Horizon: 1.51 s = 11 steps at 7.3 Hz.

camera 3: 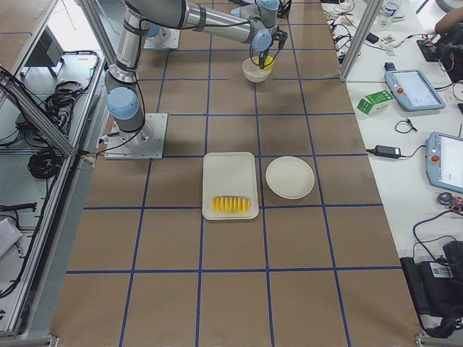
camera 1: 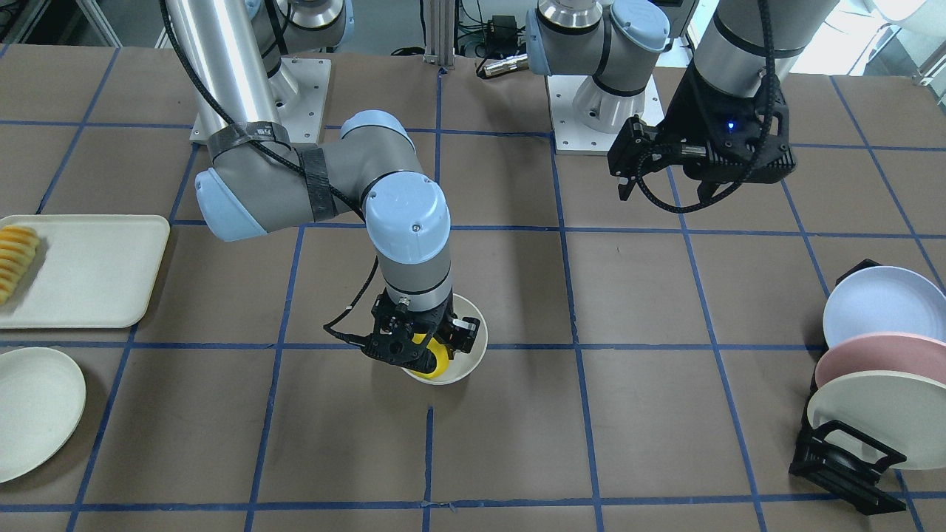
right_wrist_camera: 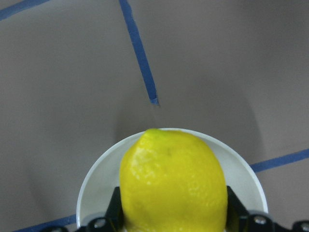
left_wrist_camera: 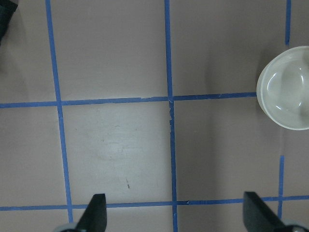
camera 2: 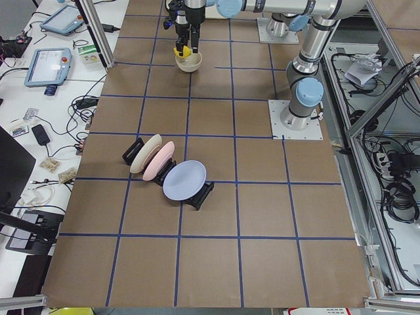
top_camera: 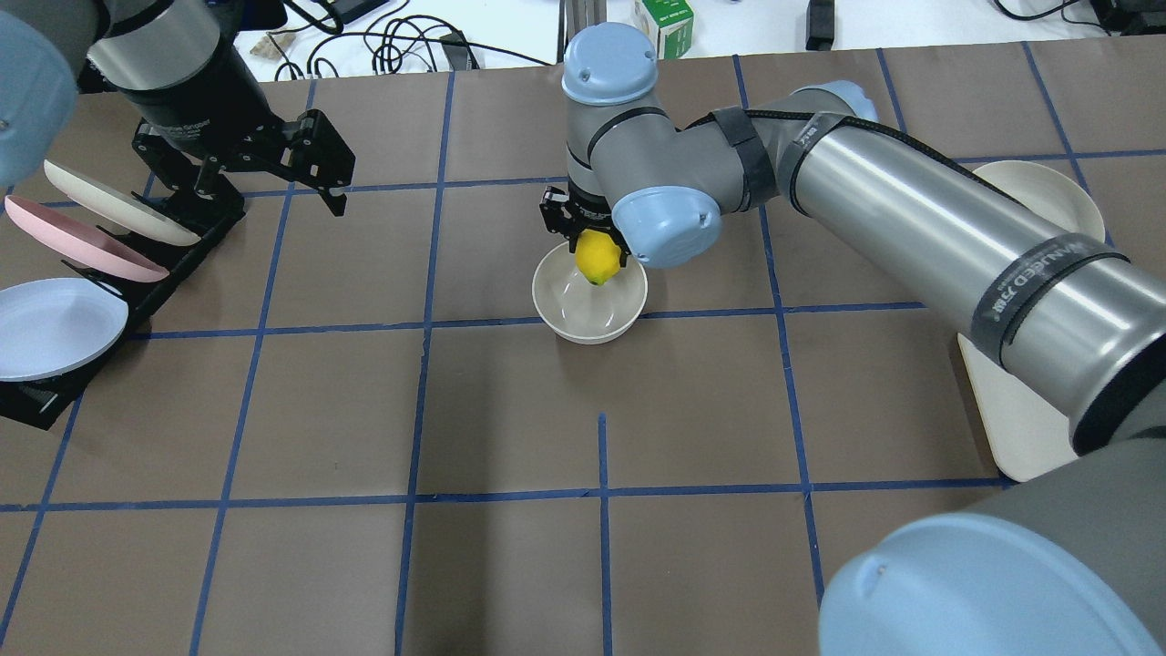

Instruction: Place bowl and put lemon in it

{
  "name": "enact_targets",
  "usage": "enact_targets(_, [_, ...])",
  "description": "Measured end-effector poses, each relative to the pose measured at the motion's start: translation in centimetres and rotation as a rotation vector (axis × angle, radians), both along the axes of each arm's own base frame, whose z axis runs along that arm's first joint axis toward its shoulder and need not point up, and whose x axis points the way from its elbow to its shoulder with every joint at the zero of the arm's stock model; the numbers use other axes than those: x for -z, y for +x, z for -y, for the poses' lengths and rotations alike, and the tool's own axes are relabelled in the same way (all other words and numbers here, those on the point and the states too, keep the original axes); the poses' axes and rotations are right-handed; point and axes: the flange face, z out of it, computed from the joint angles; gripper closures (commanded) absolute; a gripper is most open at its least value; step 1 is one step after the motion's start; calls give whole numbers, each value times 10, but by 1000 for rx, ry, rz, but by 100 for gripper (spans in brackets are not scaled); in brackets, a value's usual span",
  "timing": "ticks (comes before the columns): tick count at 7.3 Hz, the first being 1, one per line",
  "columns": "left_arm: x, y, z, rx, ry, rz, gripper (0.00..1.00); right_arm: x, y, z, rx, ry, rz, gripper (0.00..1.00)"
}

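Observation:
The cream bowl (top_camera: 590,314) stands upright on the table near the middle; it also shows in the front view (camera 1: 474,325) and at the right edge of the left wrist view (left_wrist_camera: 285,96). My right gripper (top_camera: 597,260) is shut on the yellow lemon (top_camera: 597,255) and holds it just over the bowl. In the right wrist view the lemon (right_wrist_camera: 174,183) sits between the fingers with the bowl (right_wrist_camera: 96,186) beneath. My left gripper (top_camera: 241,169) is open and empty, high above the table by the plate rack.
A black rack (top_camera: 55,383) holds white, pink and blue plates at the table's left. A cream tray (camera 1: 89,270) with a yellow bread roll and a flat cream plate (camera 1: 33,410) lie on the robot's right side.

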Motion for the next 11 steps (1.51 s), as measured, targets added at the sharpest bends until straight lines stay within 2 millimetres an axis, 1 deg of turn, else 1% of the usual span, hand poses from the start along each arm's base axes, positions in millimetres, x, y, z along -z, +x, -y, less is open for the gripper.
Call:
enact_targets(1, [0,0,0,-1,0,-1,0,7,1,-1,-20,8,-4,100])
enact_targets(2, [0,1,1,-2,-1,-2,0,15,5,-2,-37,17,-8,98])
enact_targets(3, [-3,2,1,-4,-6,-3,0,23,8,-3,-48,25,-11,62])
enact_targets(4, [-7,3,2,-6,-13,-2,0,29,11,-4,-53,32,-15,14])
enact_targets(5, [-9,3,3,-6,-17,-1,0,32,13,-5,-57,34,-17,0])
enact_targets(6, [-9,4,3,-8,-17,-1,0,31,13,-5,-60,33,-19,0])
enact_targets(7, [-9,5,3,-9,-17,-1,0,26,13,-5,-60,25,-19,0])
enact_targets(8, [-10,4,2,-7,-18,-1,0,11,9,-2,-60,3,-13,0])
enact_targets(9, [-12,3,-2,-5,-12,-1,0,-17,-1,-1,-81,-37,-6,0])
enact_targets(10, [-15,2,-6,-3,-6,-2,0,-51,-18,0,-119,-86,-1,0])
enact_targets(11, [-19,1,-8,-2,-9,-2,0,-78,-44,5,-131,-116,1,0])
